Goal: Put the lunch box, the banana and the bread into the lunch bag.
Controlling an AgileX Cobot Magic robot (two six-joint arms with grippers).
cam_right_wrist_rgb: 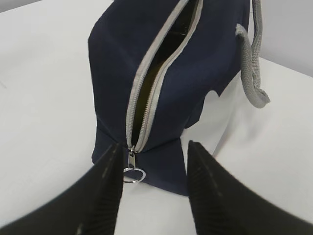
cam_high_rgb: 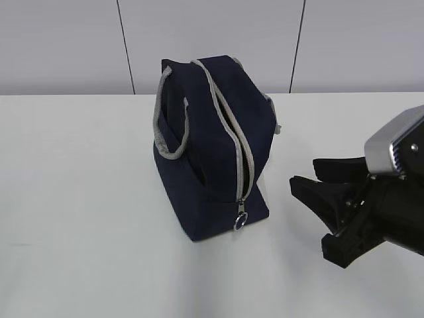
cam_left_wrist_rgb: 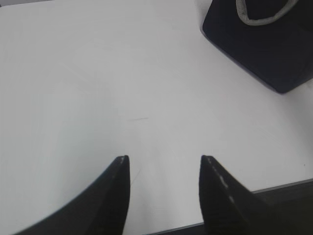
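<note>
The navy lunch bag [cam_high_rgb: 212, 152] stands on the white table with its grey zipper open along the top. The metal ring pull [cam_high_rgb: 241, 220] hangs at the near end. My right gripper [cam_high_rgb: 305, 172] hovers open just right of that end. In the right wrist view the lunch bag [cam_right_wrist_rgb: 146, 63] fills the upper middle, and the ring pull [cam_right_wrist_rgb: 133, 172] lies beside the left finger of my right gripper [cam_right_wrist_rgb: 154, 144], untouched. My left gripper [cam_left_wrist_rgb: 165, 157] is open over bare table, with the lunch bag [cam_left_wrist_rgb: 264, 44] at the upper right. The lunch box, banana and bread are out of view.
Grey webbing handles [cam_high_rgb: 171, 126] hang down the bag's sides. The white table [cam_high_rgb: 79, 199] stretches left and in front of the bag. Its edge [cam_left_wrist_rgb: 274, 188] runs just below my left gripper. A panelled wall stands behind the table.
</note>
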